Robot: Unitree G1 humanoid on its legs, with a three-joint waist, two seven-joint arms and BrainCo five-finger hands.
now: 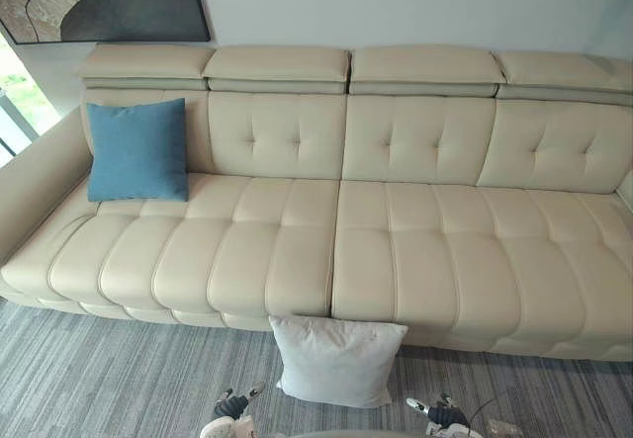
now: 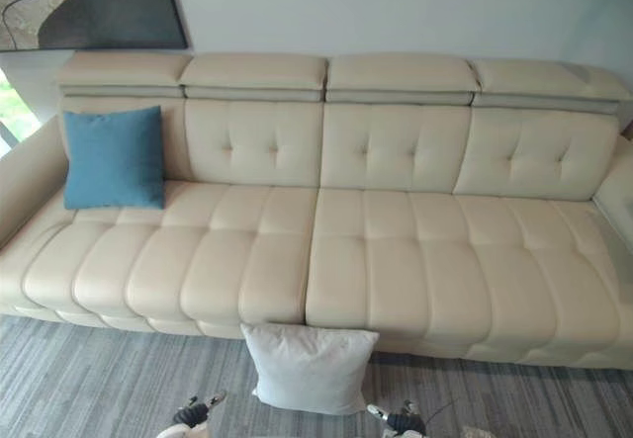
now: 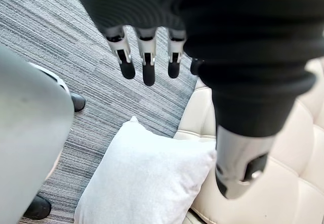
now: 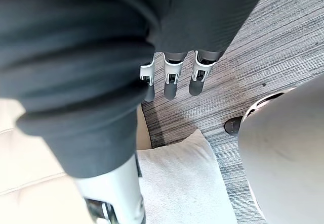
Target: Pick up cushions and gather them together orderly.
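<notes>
A blue cushion [image 1: 136, 149] leans upright against the backrest at the left end of the beige sofa [image 1: 415, 260]. On the carpet, a white cushion [image 1: 336, 359] leans against the sofa's front at its middle. My left hand [image 1: 229, 405] hovers low to that cushion's left, and my right hand [image 1: 442, 416] low to its right. In the left wrist view the left hand's fingers [image 3: 148, 64] hang straight over the carpet beside the white cushion [image 3: 147, 183], holding nothing. The right wrist view shows the right hand's fingers [image 4: 171, 80] also straight and empty over the carpet beside the same cushion [image 4: 182, 183].
Grey striped carpet [image 1: 99, 379] runs along the sofa front. The sofa seat to the right of the blue cushion is bare. A framed picture [image 1: 109, 1] hangs on the wall above the left end, with a window [image 1: 15, 102] at the far left.
</notes>
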